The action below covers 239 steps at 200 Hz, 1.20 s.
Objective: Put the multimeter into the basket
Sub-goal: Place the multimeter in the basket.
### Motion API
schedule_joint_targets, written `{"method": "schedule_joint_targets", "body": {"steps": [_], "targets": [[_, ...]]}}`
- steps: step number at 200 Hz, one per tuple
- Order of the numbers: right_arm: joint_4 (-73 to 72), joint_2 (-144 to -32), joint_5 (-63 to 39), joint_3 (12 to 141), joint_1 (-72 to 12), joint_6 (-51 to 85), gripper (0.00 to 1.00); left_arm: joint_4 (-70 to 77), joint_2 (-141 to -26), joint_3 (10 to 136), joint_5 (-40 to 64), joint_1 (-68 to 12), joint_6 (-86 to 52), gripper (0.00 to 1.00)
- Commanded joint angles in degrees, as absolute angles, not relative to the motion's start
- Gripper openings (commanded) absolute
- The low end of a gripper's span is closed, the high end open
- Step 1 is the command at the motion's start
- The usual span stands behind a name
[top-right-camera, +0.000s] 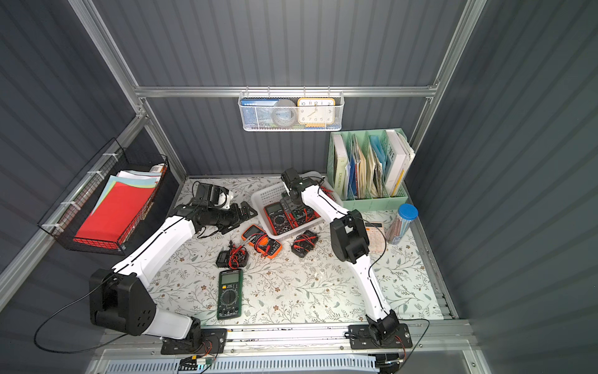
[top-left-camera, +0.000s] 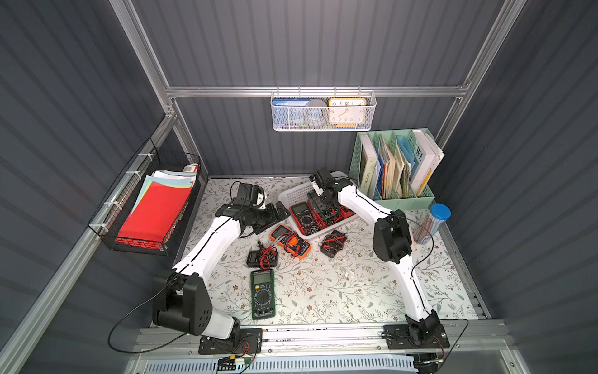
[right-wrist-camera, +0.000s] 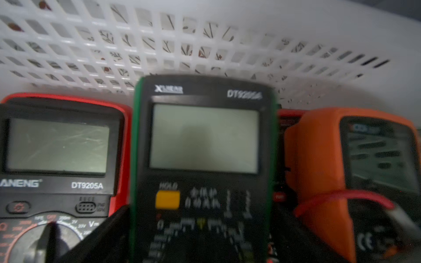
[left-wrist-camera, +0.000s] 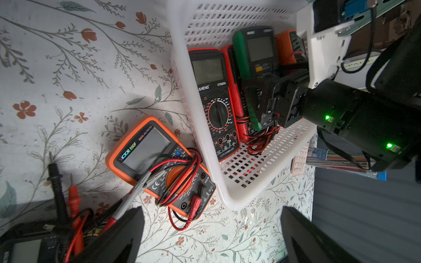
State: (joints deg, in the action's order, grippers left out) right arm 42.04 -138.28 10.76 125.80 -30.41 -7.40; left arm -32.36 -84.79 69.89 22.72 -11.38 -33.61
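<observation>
placing step, at the point of release. the right gripper (right-wrist-camera: 201,213) reaches down into the white plastic basket (top-left-camera: 295,195), its jaws flanking the lower body of a green-cased multimeter (right-wrist-camera: 202,136); the blurred wrist view does not show whether they clamp it or have let go. this multimeter sits inside the basket, between a red-cased aneng multimeter (left-wrist-camera: 214,100) and an orange-cased multimeter (right-wrist-camera: 337,164). the left gripper (left-wrist-camera: 211,208) hovers just outside the basket, jaws spread wide, empty. the next move, by judgement, calls for a straight lift clear of the basket wall without snagging the red and black test leads (left-wrist-camera: 259,141) coiled inside. outside the basket lie an orange victor multimeter (left-wrist-camera: 159,164), a second green multimeter (top-left-camera: 262,293) and two small black lead-wrapped meters (top-left-camera: 262,258). the basket is rigid and perforated, with rounded corners; the multimeters are flat slabs in rubbery-looking sleeves with glossy screens; the floral tablecloth (top-left-camera: 323,291) under the basket looks matte.
</observation>
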Motion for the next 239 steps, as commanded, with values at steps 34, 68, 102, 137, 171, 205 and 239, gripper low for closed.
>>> {"method": "schedule_joint_targets", "body": {"steps": [34,68,102,137,171,205,239], "targets": [[44.2,-136.9,12.2,128.1,-29.4,-5.7,0.99,-33.6,-84.6,71.4,22.6,-11.8,-32.3,0.99],[43.9,-132.8,8.4,127.9,-29.5,-2.8,0.99,-34.0,-84.6,71.5,22.0,-11.8,-32.0,0.99],[43.8,-127.7,4.8,127.5,-30.2,1.9,0.99,-36.1,-84.2,71.0,17.7,-11.8,-32.2,0.99],[42.8,-120.4,3.3,121.9,-33.1,7.8,0.99,-40.5,-83.3,70.8,12.1,-11.1,-34.6,0.99],[38.1,-110.5,4.8,108.5,-39.5,14.1,0.99,-42.1,-82.0,70.4,11.9,-6.6,-35.2,0.99],[36.5,-105.2,10.9,98.9,-49.9,21.1,0.99,-45.5,-80.0,70.2,12.2,-1.1,-35.1,0.99],[32.8,-104.7,14.0,92.1,-60.3,33.9,0.99,-48.6,-77.9,70.4,10.0,0.4,-32.9,0.99]]}}
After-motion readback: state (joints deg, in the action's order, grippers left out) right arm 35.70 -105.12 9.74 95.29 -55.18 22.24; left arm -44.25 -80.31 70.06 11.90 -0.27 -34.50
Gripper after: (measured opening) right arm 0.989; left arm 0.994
